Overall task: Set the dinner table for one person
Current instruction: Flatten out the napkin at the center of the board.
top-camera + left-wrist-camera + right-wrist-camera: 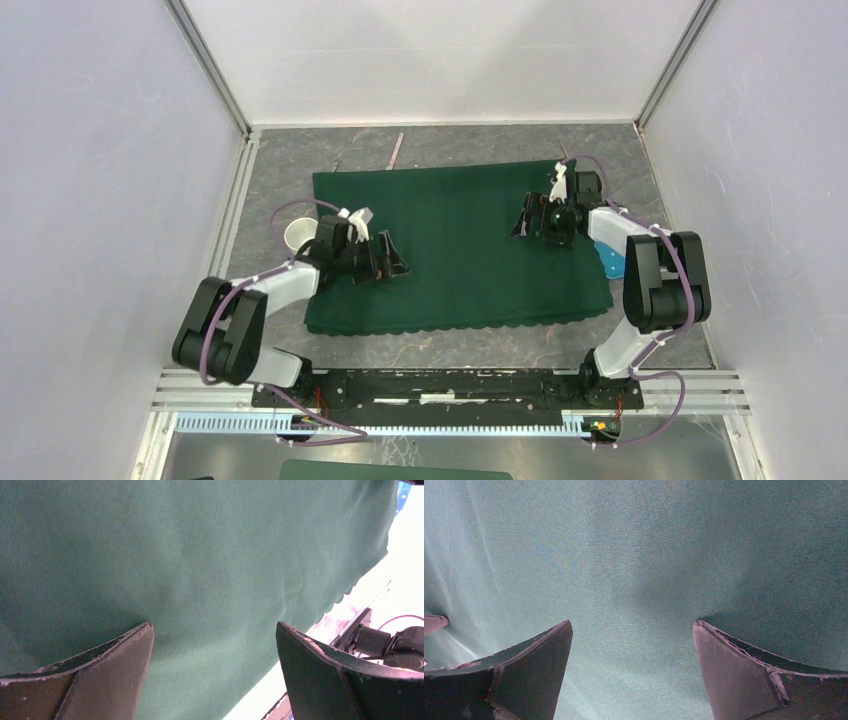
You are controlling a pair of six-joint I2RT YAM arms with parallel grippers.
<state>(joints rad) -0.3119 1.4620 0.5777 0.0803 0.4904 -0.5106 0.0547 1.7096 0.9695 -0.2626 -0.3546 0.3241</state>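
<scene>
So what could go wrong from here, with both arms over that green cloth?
Both the left tool and right tool are open, close over the green cloth; a low move could drag or bunch it. The white cup stands right beside the left arm, so a swing might tip it. A blue item lies half hidden under the right arm and could get bumped.

A dark green cloth (460, 250) covers the middle of the dinner table (450, 145); the left gripper (391, 258) and right gripper (525, 217) hang over it, jaws wide.
</scene>
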